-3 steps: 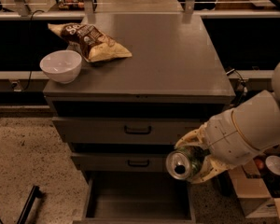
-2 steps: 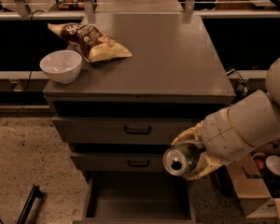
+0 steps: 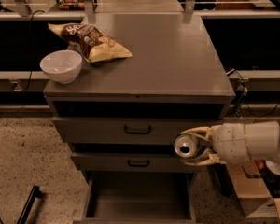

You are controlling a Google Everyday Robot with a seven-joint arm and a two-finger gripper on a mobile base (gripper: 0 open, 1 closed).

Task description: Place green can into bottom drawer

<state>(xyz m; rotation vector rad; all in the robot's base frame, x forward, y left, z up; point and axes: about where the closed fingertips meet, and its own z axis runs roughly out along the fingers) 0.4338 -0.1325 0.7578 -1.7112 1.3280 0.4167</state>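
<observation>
The green can (image 3: 186,145) shows its shiny silver top with pull tab toward the camera. My gripper (image 3: 192,146) is shut on it, one cream finger above and one below. It hangs in front of the cabinet's right side, level with the middle drawer. The bottom drawer (image 3: 139,196) is pulled open below and left of the can; its plain grey interior holds nothing that I can see. My white arm (image 3: 252,143) reaches in from the right edge.
The grey cabinet top (image 3: 168,55) carries a white bowl (image 3: 61,65) and a chip bag (image 3: 91,41) at its left. Two shut upper drawers show black handles (image 3: 137,130). Cardboard boxes (image 3: 252,190) stand on the floor at the right. A dark bar (image 3: 30,203) lies at lower left.
My arm has turned more level and moved the can slightly right and down, staying in front of the middle drawer. The can stays held; the drawer stays open.
</observation>
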